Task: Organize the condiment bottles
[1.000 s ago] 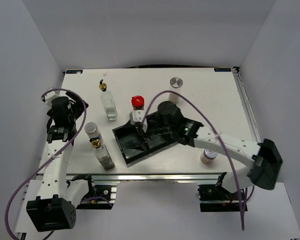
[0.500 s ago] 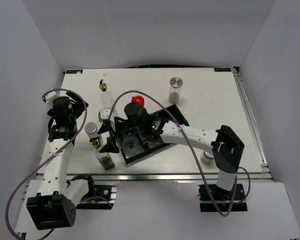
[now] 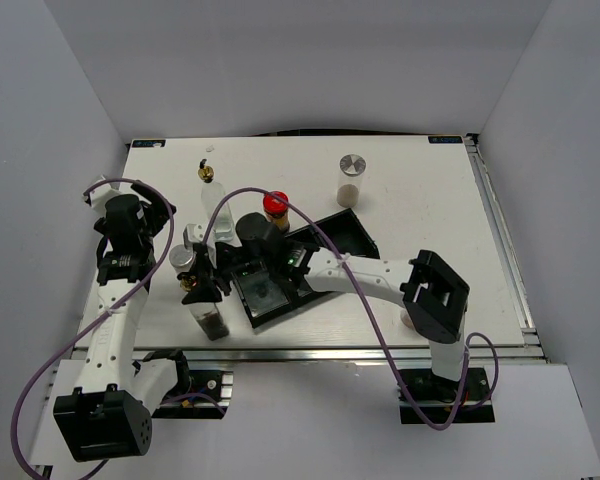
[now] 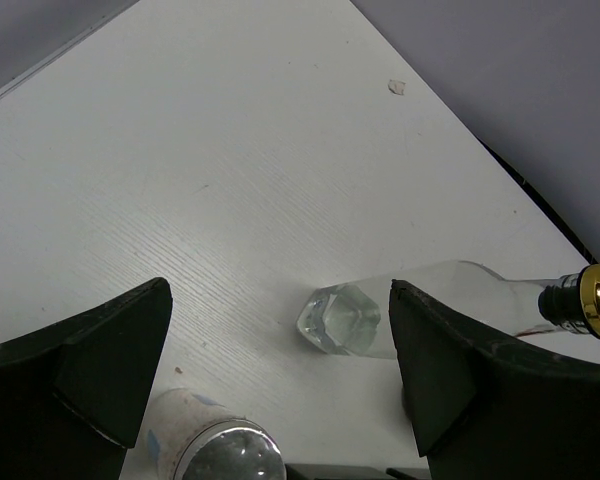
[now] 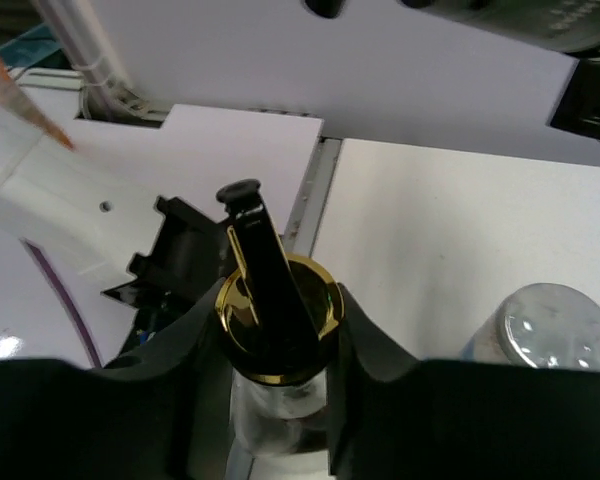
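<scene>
Glass bottle (image 3: pixel 212 320), at 8 o'clock of tray (image 3: pixel 346 231), is being clenched at its neck by right gripper (image 3: pixel 200 285); left gripper (image 4: pixel 280 358) is being held open.

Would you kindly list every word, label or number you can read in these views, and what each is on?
No text is legible in any view.
Two blue corner stickers: too small to read.
Bluish mark on the shaker: blurred, unreadable.

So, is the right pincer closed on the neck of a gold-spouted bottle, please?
Yes, the right pincer grips the gold-spouted bottle, fingers tight against its collar.
</scene>
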`<act>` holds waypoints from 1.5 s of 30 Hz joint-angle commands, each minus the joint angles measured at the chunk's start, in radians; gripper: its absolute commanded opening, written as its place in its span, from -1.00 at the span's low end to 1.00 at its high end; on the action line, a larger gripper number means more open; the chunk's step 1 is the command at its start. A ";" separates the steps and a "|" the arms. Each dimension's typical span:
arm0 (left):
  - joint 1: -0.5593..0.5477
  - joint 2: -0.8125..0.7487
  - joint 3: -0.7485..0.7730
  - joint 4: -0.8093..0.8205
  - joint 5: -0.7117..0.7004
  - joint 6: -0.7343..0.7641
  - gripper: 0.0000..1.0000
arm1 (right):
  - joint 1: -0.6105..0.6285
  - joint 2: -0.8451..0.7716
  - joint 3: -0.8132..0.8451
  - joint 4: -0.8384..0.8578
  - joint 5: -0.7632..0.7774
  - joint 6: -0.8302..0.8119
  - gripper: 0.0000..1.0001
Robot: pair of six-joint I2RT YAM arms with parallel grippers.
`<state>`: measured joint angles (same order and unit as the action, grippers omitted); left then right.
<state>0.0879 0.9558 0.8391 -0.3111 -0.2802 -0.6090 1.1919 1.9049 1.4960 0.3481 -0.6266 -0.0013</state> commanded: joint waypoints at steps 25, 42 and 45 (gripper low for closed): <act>0.004 -0.089 -0.054 0.142 0.150 0.046 0.96 | -0.343 -0.573 -0.023 -0.260 0.302 0.006 -1.00; 0.003 -0.042 -0.087 0.287 0.331 0.118 0.96 | -0.716 -0.510 -0.063 -0.291 0.496 0.035 -1.00; 0.003 -0.038 -0.094 0.299 0.352 0.127 0.96 | -0.726 -0.517 -0.103 -0.284 0.490 0.041 -1.00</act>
<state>0.0879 0.9165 0.7597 -0.0475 0.0307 -0.5053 0.4744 1.4227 1.3952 -0.0635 -0.1364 0.0139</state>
